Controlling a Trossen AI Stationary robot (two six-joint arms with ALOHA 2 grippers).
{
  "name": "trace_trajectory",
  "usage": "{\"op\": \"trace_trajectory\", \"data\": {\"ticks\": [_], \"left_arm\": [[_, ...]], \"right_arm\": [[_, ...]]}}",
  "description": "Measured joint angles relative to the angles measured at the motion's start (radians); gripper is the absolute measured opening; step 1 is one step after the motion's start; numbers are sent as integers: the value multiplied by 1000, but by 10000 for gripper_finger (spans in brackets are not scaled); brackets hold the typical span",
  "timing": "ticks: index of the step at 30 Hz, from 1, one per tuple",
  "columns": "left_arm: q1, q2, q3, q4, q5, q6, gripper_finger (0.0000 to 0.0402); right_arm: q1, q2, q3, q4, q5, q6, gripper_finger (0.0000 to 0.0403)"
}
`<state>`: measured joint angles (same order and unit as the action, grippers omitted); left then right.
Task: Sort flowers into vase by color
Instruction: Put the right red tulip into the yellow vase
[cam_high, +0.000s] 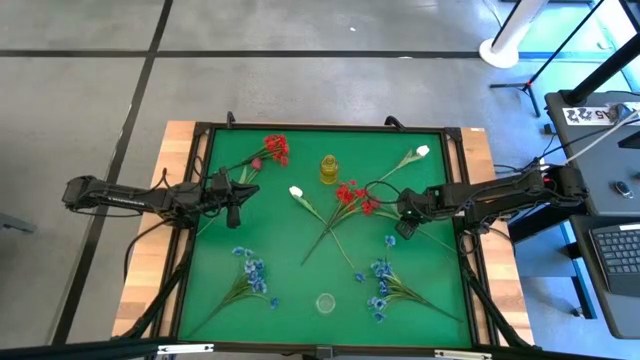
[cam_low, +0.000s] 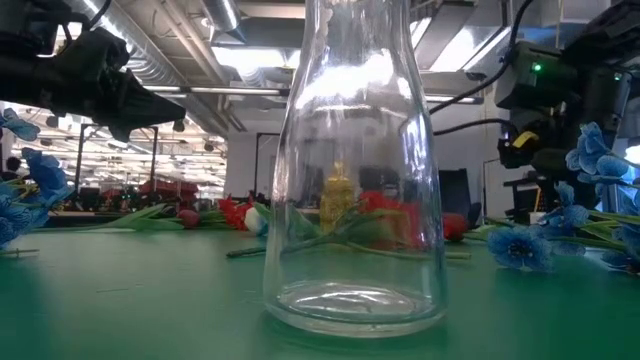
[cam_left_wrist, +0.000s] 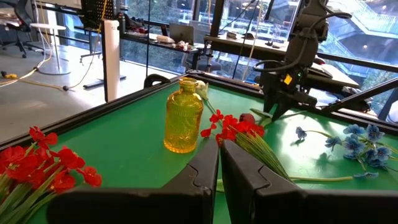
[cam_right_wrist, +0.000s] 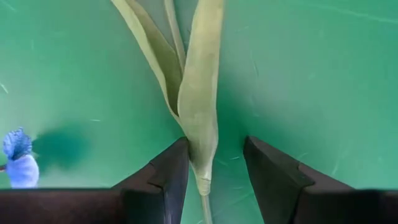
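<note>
Flowers lie scattered on the green mat. Red clusters (cam_high: 275, 148) (cam_high: 352, 195), white tulip buds (cam_high: 296, 192) (cam_high: 423, 152), a dark bud (cam_high: 256, 162) and blue sprays (cam_high: 250, 270) (cam_high: 380, 285) all rest flat on their stems. A yellow vase (cam_high: 328, 170) stands at the middle far side, and a clear glass vase (cam_high: 325, 303) stands near the near edge. My right gripper (cam_high: 403, 215) (cam_right_wrist: 216, 142) is open and points down, with one finger on either side of a pale green leaf and stem (cam_right_wrist: 200, 106) right of the middle red cluster. My left gripper (cam_high: 235, 210) (cam_left_wrist: 219, 152) hovers shut over the mat's left part and holds nothing. My right gripper comes from above, with its open fingers across the pale green leaf (cam_right_wrist: 198, 149), which lies flat on the mat. The leaf runs close along one finger (cam_right_wrist: 174, 165). I cannot tell whether they touch.
A raised dark rim (cam_high: 200, 190) frames the mat on a wooden table. The clear vase (cam_low: 350, 180) fills the low view, with blue sprays (cam_low: 25, 170) (cam_low: 590, 160) on either side of it. Bare mat lies between the two blue bunches and along the left side.
</note>
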<state>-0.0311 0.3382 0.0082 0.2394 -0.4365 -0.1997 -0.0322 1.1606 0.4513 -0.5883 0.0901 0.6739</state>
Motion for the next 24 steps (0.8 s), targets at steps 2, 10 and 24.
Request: {"op": "trace_trajectory", "data": {"ticks": [2,10,24], "left_arm": [[0,0,0,0,0,0,18],[0,0,0,0,0,0,18],[0,0,0,0,0,0,18]], "right_arm": [[0,0,0,2,7,0,156],[-1,0,-3,8,3,-3,60],[-1,3,307,-52,126,-155,9]]}}
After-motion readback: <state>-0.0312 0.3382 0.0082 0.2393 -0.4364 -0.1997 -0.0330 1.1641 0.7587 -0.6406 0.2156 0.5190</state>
